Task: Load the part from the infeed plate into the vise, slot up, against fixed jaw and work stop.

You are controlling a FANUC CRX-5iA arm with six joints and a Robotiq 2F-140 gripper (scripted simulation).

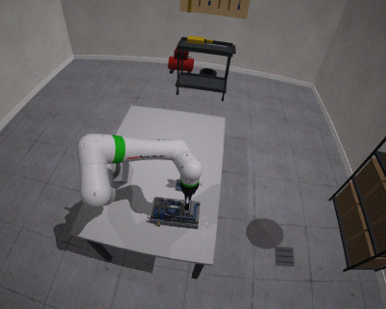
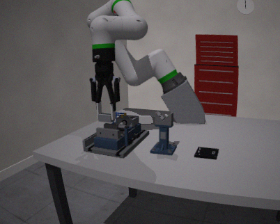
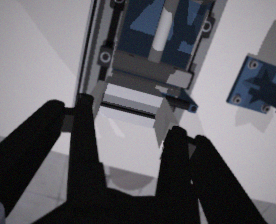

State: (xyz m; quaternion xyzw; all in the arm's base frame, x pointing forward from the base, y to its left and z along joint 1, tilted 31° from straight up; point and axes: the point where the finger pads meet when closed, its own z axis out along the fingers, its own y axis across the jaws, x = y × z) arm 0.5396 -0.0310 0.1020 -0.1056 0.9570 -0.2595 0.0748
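Once the gripper (image 2: 105, 113) is clamped on the block (image 2: 104, 117) just above the open vise (image 2: 113, 136) on the desk (image 2: 235, 167), lower it level, slot up, tight to the fixed jaw and work stop.

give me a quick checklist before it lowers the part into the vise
1. Part gripped in the end effector: not ok, the fingers are apart with nothing between them.
2. Part held above the vise, not yet seated: not ok, no part is held.
3. Vise open, with a gap between the jaws: ok in the wrist view.
4. Milled slot facing up: cannot tell, no part is in the grip.
5. Part lined up with the fixed jaw and work stop: cannot tell.
6. V-block and infeed plate out of the path: ok, both stand to the side.
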